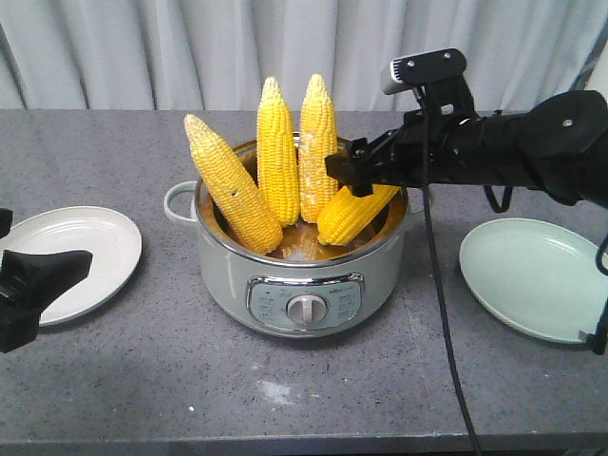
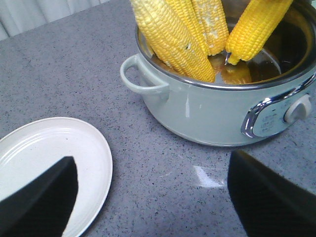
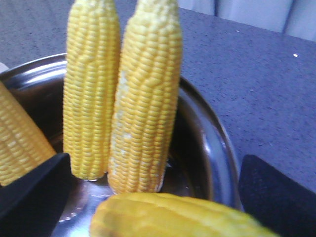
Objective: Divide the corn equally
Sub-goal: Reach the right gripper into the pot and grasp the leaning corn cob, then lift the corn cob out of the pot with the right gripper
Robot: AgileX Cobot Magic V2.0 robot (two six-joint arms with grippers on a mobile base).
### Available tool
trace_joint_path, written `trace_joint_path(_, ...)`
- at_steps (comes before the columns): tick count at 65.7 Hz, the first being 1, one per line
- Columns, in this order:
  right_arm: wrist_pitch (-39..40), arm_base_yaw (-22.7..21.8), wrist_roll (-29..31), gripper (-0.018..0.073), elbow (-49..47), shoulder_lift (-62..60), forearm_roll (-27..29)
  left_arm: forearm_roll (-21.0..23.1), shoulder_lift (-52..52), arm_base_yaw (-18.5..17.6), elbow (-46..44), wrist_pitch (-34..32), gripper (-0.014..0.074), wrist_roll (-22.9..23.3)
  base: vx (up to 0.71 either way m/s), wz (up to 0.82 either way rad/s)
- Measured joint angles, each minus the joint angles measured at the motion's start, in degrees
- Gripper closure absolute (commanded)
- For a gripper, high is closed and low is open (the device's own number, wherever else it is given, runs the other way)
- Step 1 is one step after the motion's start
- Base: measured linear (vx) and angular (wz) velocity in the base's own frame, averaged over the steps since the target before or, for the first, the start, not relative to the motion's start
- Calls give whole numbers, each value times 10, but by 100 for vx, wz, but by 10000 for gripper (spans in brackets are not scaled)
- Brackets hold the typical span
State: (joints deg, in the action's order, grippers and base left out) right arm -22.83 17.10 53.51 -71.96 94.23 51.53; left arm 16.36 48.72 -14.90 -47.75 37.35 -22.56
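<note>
**Corn** (image 1: 277, 152): four cobs, all standing in the pot (image 1: 304, 275). Two are upright at the back, one leans left, and one low cob (image 1: 353, 217) slants toward the right rim.

**Plates:** white plate (image 1: 95, 247) on the left, green plate (image 1: 537, 275) on the right, neither holding corn.

**Right hand** (image 1: 353, 176): released, fingers spread on either side of the low cob. As far as I can see, it is not clasped on the cob.

**Left hand** (image 1: 43, 280): released and empty, hanging over the surface (image 1: 380, 389) by the white plate.

**Risks, as I judge them:**
- The tapered cob could squirt out as I close on it.
- On the lift, the cob or my arm could knock the upright pair over the rim.
- A grip near one end would let the cob swing and roll off the shallow plate.
- I could miscount; an even share would be two per plate
</note>
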Motion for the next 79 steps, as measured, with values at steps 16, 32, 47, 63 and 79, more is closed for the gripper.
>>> trace_joint_path(16, -4, 39, 28, 16, -9, 22, 2, -1, 0, 0, 0, 1, 17, 0, 0, 0)
trace_joint_path(32, -10, 40, 34, 226, -9, 24, 2, -1, 0, 0, 0, 2, 17, 0, 0, 0)
trace_joint_path(47, -25, 40, 34, 307, -9, 24, 2, -1, 0, 0, 0, 3, 17, 0, 0, 0)
trace_joint_path(63, -41, 40, 33, 307, -13, 1, -8, -1, 0, 0, 0, 5, 17, 0, 0, 0)
trace_joint_path(79, -79, 40, -39, 305, -58, -58, -92, -1, 0, 0, 0, 5, 17, 0, 0, 0)
